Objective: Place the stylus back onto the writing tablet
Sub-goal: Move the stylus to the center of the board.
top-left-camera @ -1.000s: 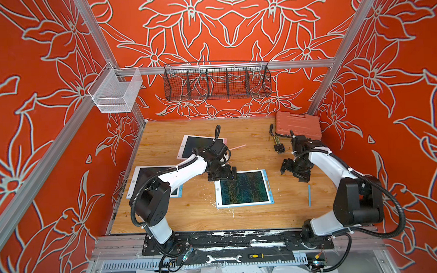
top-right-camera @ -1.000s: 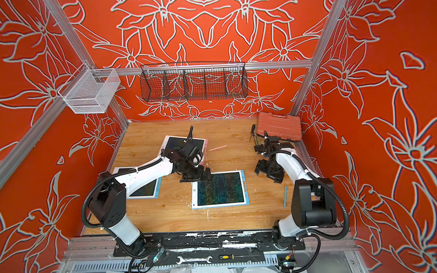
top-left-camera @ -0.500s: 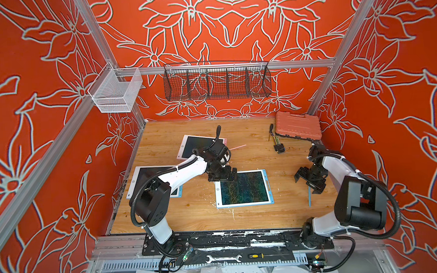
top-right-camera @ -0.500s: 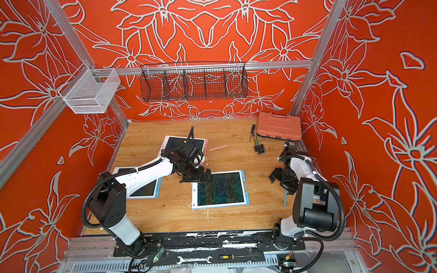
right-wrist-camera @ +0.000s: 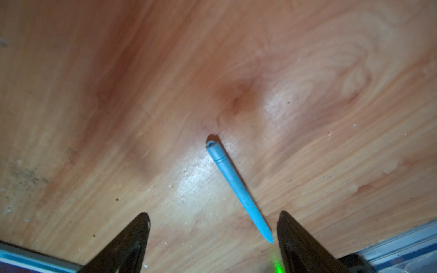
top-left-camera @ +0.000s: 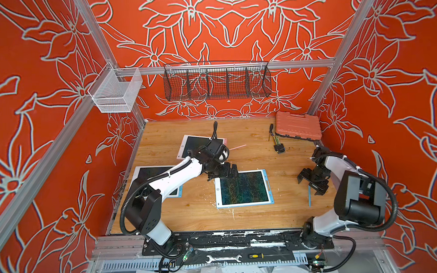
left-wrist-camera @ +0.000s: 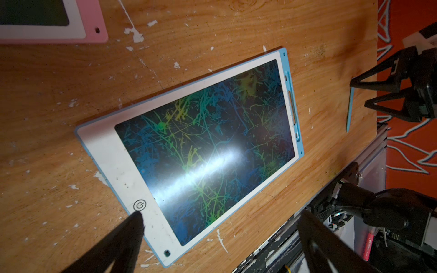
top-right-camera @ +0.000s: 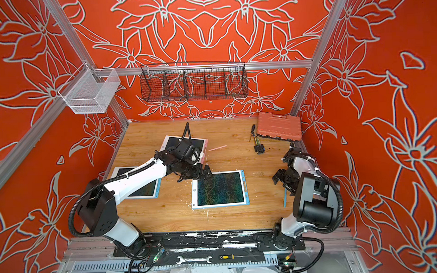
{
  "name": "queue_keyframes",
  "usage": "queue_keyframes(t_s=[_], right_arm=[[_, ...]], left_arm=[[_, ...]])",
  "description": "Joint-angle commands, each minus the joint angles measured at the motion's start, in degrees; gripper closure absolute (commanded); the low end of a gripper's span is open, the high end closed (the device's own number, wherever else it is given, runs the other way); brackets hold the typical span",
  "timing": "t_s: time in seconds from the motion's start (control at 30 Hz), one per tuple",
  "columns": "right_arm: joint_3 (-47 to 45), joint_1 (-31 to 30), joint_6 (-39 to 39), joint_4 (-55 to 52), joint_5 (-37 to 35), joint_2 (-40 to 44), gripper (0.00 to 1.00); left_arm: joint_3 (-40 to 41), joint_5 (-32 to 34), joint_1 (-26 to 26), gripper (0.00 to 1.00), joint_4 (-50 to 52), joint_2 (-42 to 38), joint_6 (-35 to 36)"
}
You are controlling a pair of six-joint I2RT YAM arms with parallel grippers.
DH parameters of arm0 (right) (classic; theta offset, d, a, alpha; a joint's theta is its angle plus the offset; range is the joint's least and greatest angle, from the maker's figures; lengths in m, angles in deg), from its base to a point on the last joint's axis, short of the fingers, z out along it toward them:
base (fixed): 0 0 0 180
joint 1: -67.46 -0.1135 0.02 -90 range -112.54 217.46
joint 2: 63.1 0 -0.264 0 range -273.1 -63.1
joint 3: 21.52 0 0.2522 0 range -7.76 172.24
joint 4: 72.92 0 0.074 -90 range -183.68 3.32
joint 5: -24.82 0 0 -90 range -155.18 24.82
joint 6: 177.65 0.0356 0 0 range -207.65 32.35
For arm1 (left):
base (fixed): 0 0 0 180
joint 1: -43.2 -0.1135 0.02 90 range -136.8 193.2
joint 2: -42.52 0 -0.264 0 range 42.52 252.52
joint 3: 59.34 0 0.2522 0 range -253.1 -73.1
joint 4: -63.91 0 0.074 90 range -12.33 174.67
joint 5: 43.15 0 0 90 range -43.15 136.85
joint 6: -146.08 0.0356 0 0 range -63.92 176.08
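Where the stylus [top-left-camera: 309, 199] lies: flat near the right edge of the table [top-left-camera: 190, 218].
Right gripper [top-left-camera: 308, 187]: jaws spread wide, empty, over the stylus.
Writing tablet [top-left-camera: 243, 188]: mid-table, blue-framed, scribbled.
Left gripper [top-left-camera: 224, 177]: jaws wide, empty, above the tablet's far left corner.

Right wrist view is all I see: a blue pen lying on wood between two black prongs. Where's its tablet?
Observer: The blue-rimmed tablet lies flat to the robot's left of the stylus, not touching it.
Operator: What's the other arm doing?
Observer: The left gripper hangs open and empty over that tablet's button side.
Operator: Any other tablets?
Observer: Two: a pink-rimmed tablet at the back, and a second blue-rimmed tablet partly under the left arm.
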Motion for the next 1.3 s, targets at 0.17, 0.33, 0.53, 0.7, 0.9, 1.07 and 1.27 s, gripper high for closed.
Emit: queue_keyframes(t_s=[0.17,0.33,0.53,0.7,0.9,1.07,1.27], right_arm=[[-2.9,1.3,-1.2,2.3,2.3,-1.2,0.15],[-4.3,1.8,-1.3,3.8,3.5,-1.7,0.17],[-5.6,2.1,-1.4,5.7,6.0,-2.1,0.20],[-5.7,2.2,-2.6,6.1,8.7,-3.4,0.24],[-6.4,1.9,-2.6,6.4,9.9,-2.5,0.33],[-6.4,1.5,-2.6,6.4,10.1,-2.5,0.46],[-6.3,0.2,-2.1,6.6,10.2,-2.8,0.58]], left_arm=[[2.2,0.9,0.2,0.00,-2.2,-2.9,-3.2],[1.7,1.0,0.2,0.01,-2.4,-3.3,-3.8],[1.9,1.0,0.2,0.00,-2.3,-3.9,-4.4],[2.6,1.0,0.2,0.00,-2.4,-4.3,-4.7],[3.0,1.0,0.2,0.00,-2.5,-4.3,-4.9],[3.7,0.9,0.2,0.00,-3.0,-4.2,-5.4],[4.0,0.9,0.2,0.00,-3.1,-4.2,-5.6]])
